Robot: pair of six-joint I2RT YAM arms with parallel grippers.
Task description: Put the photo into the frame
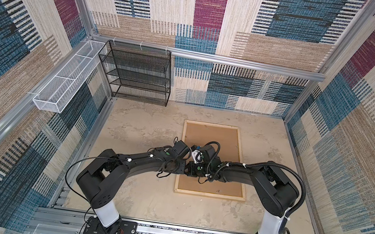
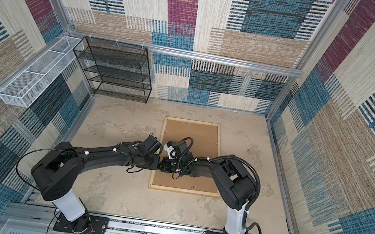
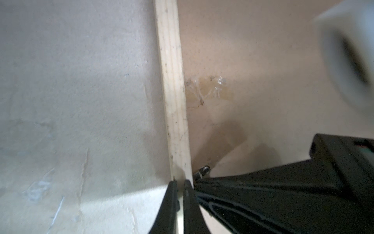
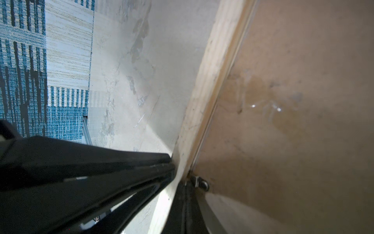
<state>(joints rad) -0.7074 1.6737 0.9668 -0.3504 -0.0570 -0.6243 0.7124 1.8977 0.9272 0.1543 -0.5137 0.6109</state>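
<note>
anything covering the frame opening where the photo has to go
Yes: the brown backing board fills the frame, with a small metal tab over it at the left bar. The photo is not in view.

No legible text, label, brand or number anywhere.

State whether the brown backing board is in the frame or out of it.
In: the backing board lies flat inside the frame, filling the space between its pale wooden bars.

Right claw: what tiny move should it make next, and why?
Probably nudge the small metal tab down onto the brown fibreboard backing: the shut right claw sits right at it, while the left claw pinches the pale wooden frame.
</note>
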